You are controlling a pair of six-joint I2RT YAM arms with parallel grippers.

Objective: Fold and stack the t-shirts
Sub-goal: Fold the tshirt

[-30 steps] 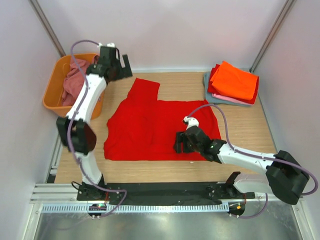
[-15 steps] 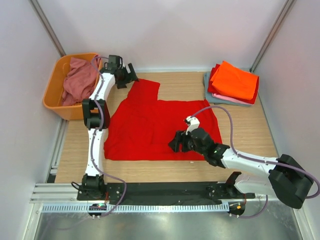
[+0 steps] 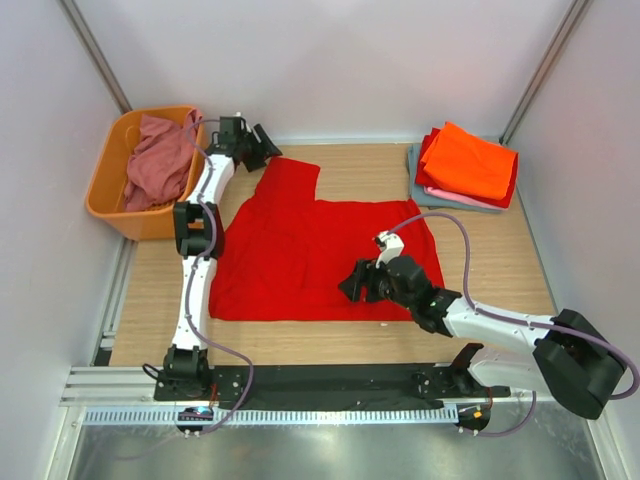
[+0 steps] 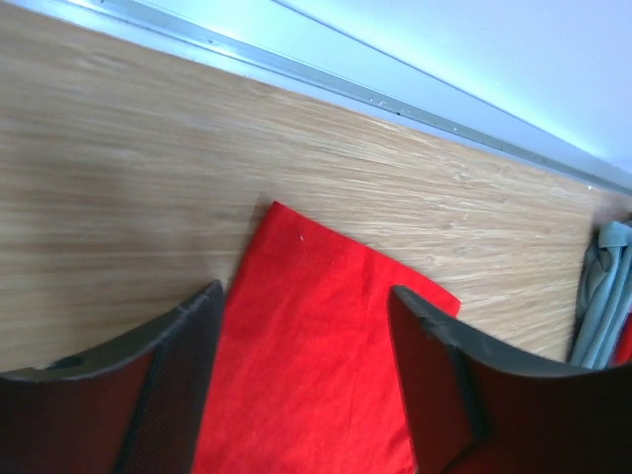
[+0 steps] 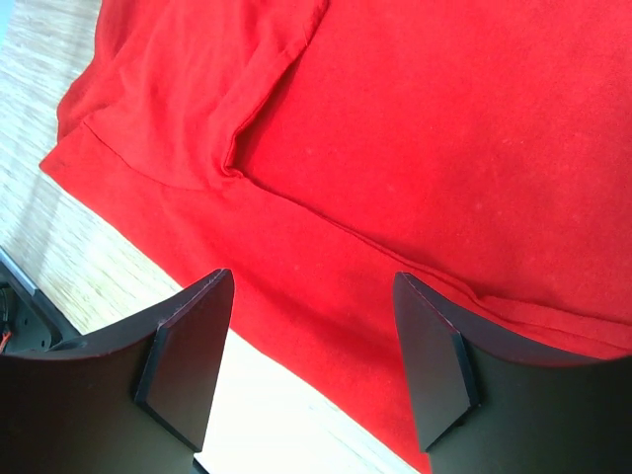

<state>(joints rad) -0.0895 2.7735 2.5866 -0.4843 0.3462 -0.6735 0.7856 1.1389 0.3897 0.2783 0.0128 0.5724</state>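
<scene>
We see the left gripper (image 4: 304,296) with fingers spread apart and empty, hovering over the far corner of the large bright red soft t-shirt (image 4: 316,375), which lies flat on the wooden table (image 4: 148,168) beneath it. The right gripper (image 5: 311,281), likewise spread and empty, hangs above the shirt's near hem.

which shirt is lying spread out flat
The big red shirt mid-table; the others are folded in the far-right stack or bunched in the orange basket.
</scene>
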